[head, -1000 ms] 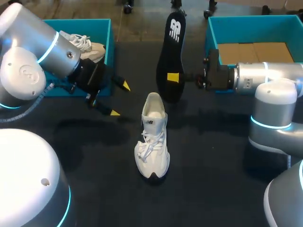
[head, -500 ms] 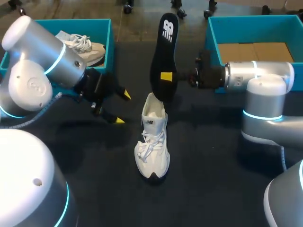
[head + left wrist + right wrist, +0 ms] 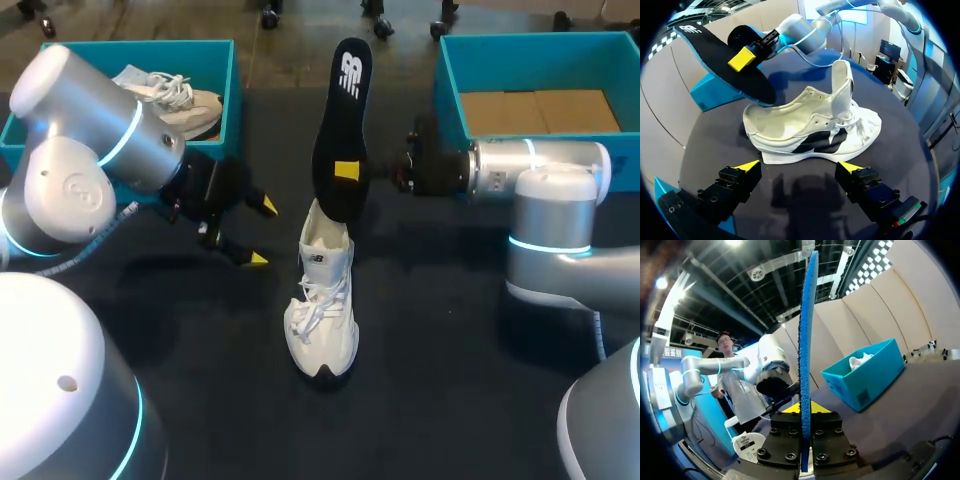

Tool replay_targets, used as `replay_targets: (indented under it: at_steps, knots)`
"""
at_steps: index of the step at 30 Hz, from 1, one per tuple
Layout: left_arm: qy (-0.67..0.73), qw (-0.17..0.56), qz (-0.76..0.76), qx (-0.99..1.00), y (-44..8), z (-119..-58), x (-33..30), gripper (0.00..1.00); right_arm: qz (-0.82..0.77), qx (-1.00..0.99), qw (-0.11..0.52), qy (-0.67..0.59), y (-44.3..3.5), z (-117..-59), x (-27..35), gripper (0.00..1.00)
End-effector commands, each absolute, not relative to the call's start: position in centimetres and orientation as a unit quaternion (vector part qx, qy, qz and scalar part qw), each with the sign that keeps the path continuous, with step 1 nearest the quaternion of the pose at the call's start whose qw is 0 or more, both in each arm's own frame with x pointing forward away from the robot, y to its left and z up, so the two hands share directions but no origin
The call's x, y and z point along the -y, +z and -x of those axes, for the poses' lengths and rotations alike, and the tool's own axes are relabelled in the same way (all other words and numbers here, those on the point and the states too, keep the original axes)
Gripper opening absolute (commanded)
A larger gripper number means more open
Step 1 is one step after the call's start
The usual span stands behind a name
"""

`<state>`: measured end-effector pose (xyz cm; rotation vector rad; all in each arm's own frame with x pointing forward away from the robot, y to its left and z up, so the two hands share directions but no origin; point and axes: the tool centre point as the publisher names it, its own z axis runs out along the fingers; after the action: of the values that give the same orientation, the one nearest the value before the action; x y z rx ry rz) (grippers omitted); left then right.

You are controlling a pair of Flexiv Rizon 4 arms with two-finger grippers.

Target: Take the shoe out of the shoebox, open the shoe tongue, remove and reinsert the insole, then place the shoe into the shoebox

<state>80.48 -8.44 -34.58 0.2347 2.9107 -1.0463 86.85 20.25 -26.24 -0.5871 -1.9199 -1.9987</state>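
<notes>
Shoe (image 3: 322, 300) stands upright on its sole near the middle of the worktop (image 3: 450, 400), well apart from any box. Its long axis runs toward and away from the robot, toe nearer the robot, heel opening on the far side. The tongue is pulled up and forward, so the opening is exposed. Insole (image 3: 340, 130) is out of the shoe and in the air, pinched across its two faces by the right gripper (image 3: 347, 170) nearer its lower end. The insole's long axis is close to vertical, leaning slightly. Its lower end hangs right at the heel collar; whether it touches the collar I cannot tell. Left gripper (image 3: 262, 233) is spread wide and holds nothing. It sits low beside the shoe's flank, pointing at it, near but not touching. Judgement: the step in hand is reinsertion. The move turns on tipping the insole's long axis down toward the shoe's and sliding its lower end forward toward the toe. The left gripper is the nearer one to steady the shoe. Risk: the insole could snag on the collar and push the unheld shoe over.
</notes>
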Motion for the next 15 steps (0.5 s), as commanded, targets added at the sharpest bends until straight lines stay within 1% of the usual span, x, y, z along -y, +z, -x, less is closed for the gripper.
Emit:
replay_targets:
  at_steps: [1, 15]
  knots:
    - [-0.335, 0.019, -0.074, -0.939, -34.62, -80.45, 8.49, 1.0, 0.207, 0.669, 0.155, -0.697, -26.29, -86.67, -20.41, 0.0]
    - [-0.333, 0.014, -0.07, -0.94, -34.77, -80.06, 8.44, 1.0, 0.205, 0.669, 0.156, -0.698, -26.35, -86.58, -20.71, 0.0]
